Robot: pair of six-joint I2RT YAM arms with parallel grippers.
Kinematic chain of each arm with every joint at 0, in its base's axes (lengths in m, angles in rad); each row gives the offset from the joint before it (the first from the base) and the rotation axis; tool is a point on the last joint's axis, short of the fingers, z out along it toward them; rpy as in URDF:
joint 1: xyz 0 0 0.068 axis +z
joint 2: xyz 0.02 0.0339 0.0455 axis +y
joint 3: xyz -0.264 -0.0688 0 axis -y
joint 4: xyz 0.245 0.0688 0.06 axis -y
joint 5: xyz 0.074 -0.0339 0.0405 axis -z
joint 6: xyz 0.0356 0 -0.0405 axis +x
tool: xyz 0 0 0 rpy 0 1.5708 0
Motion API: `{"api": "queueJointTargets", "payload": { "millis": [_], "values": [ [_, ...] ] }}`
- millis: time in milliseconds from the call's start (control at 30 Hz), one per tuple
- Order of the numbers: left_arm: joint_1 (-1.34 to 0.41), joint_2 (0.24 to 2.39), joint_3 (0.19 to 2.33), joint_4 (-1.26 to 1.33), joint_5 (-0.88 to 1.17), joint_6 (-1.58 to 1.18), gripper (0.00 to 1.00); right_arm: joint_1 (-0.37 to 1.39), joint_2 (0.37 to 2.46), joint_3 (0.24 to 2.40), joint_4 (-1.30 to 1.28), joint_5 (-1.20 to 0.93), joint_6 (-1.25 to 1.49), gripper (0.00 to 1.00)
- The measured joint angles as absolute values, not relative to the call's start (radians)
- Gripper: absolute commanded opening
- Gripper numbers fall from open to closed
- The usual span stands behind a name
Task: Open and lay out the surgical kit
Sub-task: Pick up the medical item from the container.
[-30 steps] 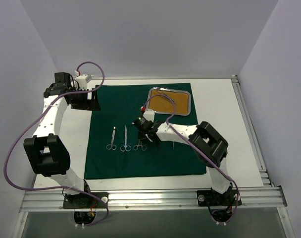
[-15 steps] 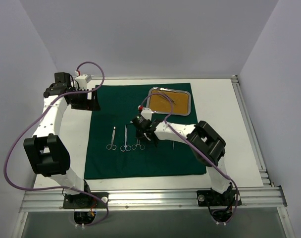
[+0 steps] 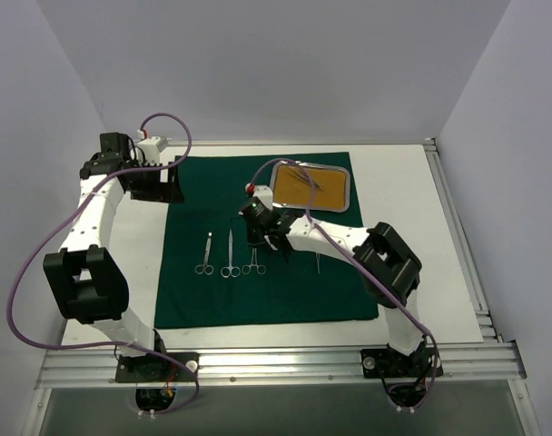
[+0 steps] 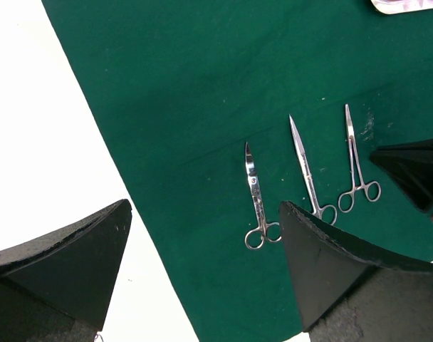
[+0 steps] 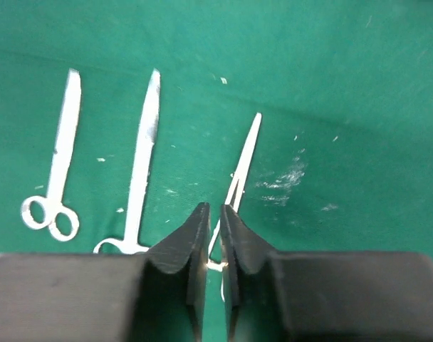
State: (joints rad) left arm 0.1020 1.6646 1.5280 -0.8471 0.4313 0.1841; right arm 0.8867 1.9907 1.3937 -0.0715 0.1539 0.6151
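Right pincer (image 5: 214,235): nearly closed, empty, poised over forceps (image 5: 243,157) on drape (image 5: 345,71). Step: layout. Next: reach tray (image 3: 349,186) at one o'clock.

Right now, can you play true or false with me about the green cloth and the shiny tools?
1. The green cloth is spread open on the table. True.
2. Three tools with ring handles lie side by side on the cloth. True.
3. The tray sits at the cloth's near left corner. False: it sits at the far right corner.
4. The left fingers hold a tool. False: they are wide open and empty.
5. The right fingers are above the tray. False: they are above the right-hand tool of the row.
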Motion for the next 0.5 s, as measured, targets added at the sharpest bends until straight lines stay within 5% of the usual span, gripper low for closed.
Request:
{"api": "queueJointTargets", "payload": {
  "millis": [233,500],
  "values": [
    [0.102,1.665,1.528,-0.851,0.422,0.185,0.94,0.797,1.892,1.447,-0.107,0.095,0.428,0.33],
    [0.107,1.668,1.560,-0.874,0.385,0.186,0.94,0.579,1.896,1.631,-0.192,0.017,0.155,0.32]
  ]
}}
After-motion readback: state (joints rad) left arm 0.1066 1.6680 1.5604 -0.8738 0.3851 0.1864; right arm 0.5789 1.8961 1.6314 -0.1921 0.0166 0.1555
